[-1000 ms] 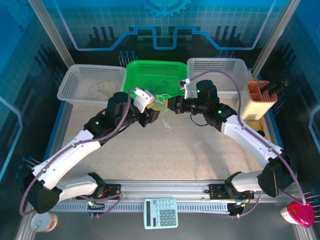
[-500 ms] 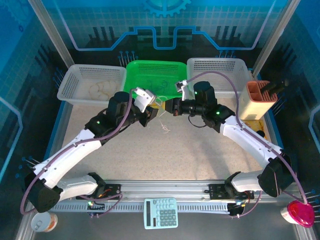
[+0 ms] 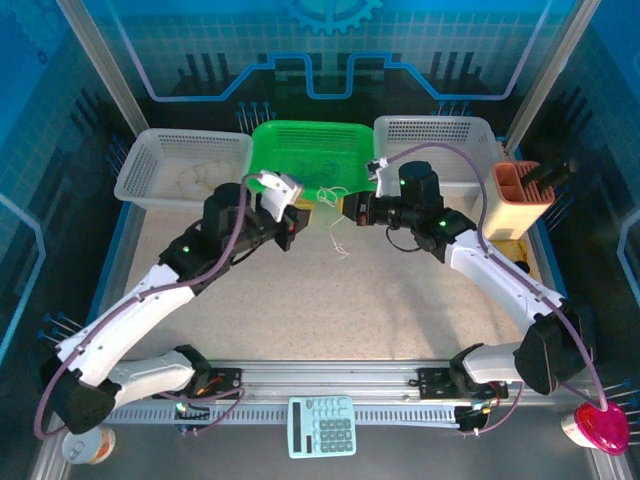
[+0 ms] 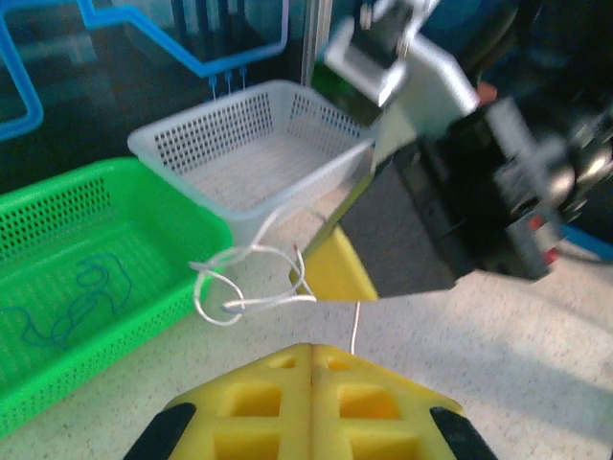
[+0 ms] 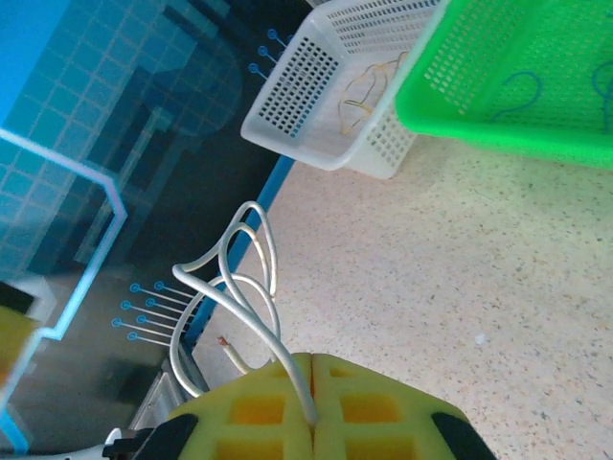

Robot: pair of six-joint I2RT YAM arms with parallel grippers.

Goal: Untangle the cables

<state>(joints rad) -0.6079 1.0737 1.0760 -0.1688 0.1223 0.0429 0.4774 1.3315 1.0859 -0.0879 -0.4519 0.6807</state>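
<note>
A thin white cable [image 5: 226, 287] curls in loops out of my right gripper [image 5: 312, 422], which is shut on it at the seam of its yellow fingers. From above, that gripper [image 3: 342, 208] hovers in front of the green basket [image 3: 305, 150], and the cable [image 3: 338, 235] dangles under it. My left gripper [image 3: 297, 215] faces it a short way to the left. In the left wrist view its yellow fingers [image 4: 278, 402] are pressed together. The cable's loops [image 4: 239, 287] hang off the right gripper's fingertip [image 4: 335, 273], and one strand drops behind my left fingers, outside their seam.
The green basket [image 4: 144, 240] holds a blue cable [image 4: 77, 307]. The left white basket [image 3: 185, 165] has pale cords in it [image 5: 369, 86]. The right white basket [image 3: 435, 140] and an orange holder [image 3: 520, 195] stand at the back right. A calculator [image 3: 322, 425] lies on the front rail.
My left gripper has shut and risen a little. The right gripper shifted slightly right, still holding the white cable, whose tail now hangs between them.
</note>
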